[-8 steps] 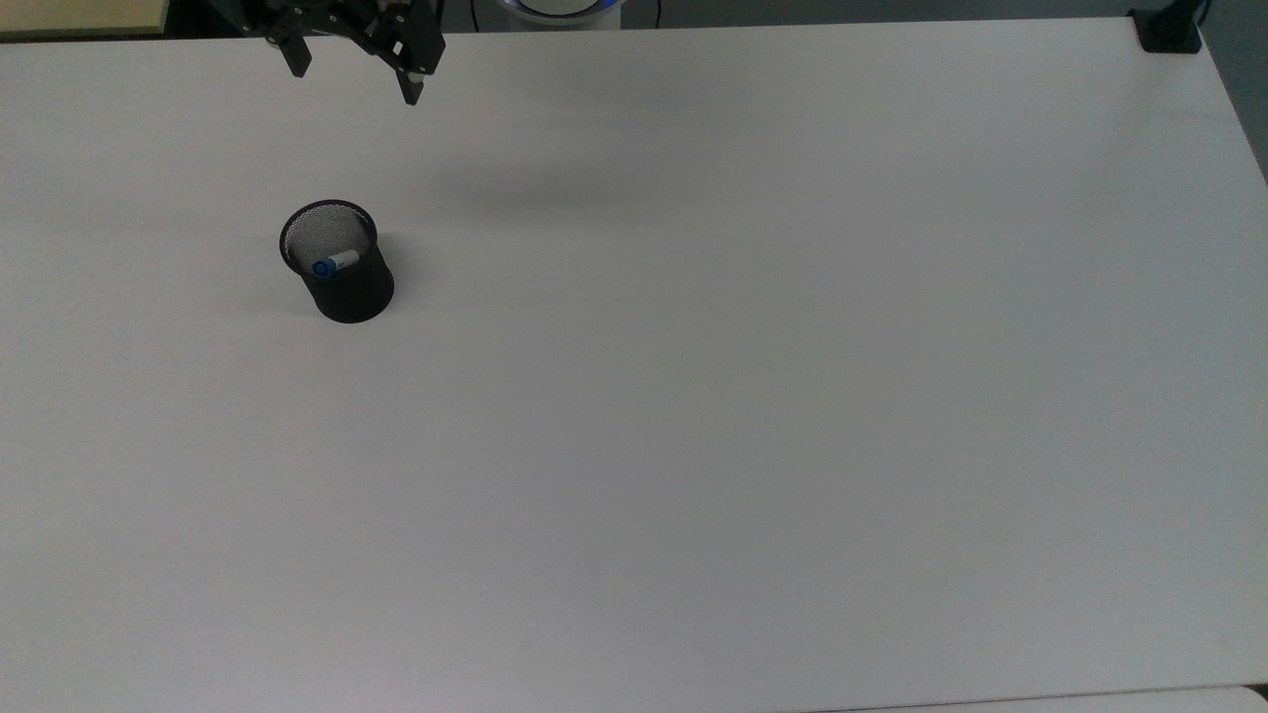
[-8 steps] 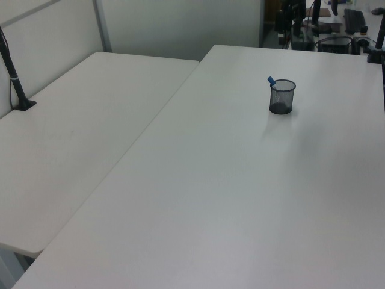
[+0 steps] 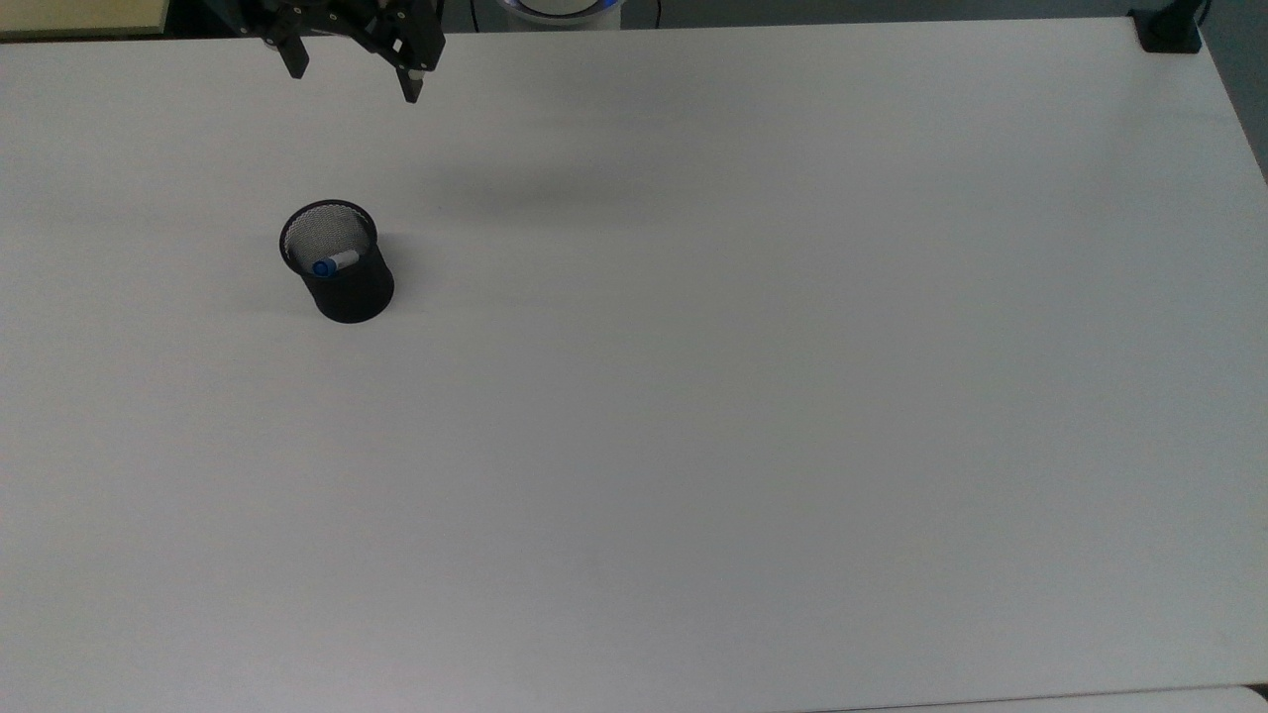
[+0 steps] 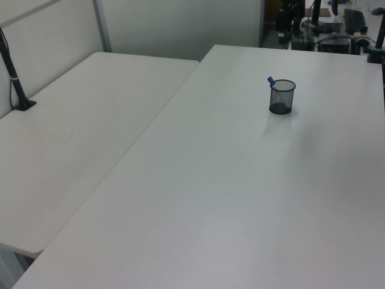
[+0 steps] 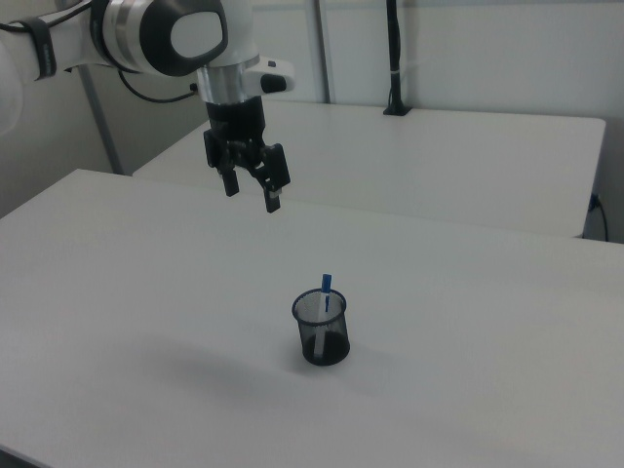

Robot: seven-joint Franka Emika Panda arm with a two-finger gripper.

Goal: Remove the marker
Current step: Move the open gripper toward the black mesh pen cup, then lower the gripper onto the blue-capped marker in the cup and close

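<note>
The marker stands in a black mesh cup on the white table, leaning against the rim with its blue cap poking out above it. Its blue cap also sticks out at the cup's left in the left view. My gripper hangs open high above the table, at the top view's upper left, beyond the cup. In the right view the gripper is up and to the left of the cup, well apart from it, with nothing between its fingers.
A black clamp sits at the table's far right corner in the top view. A second white table adjoins on the left view's left, with a black post on it. Cluttered equipment stands beyond the table's far end.
The gripper has not moved. The cup and marker have not moved.
</note>
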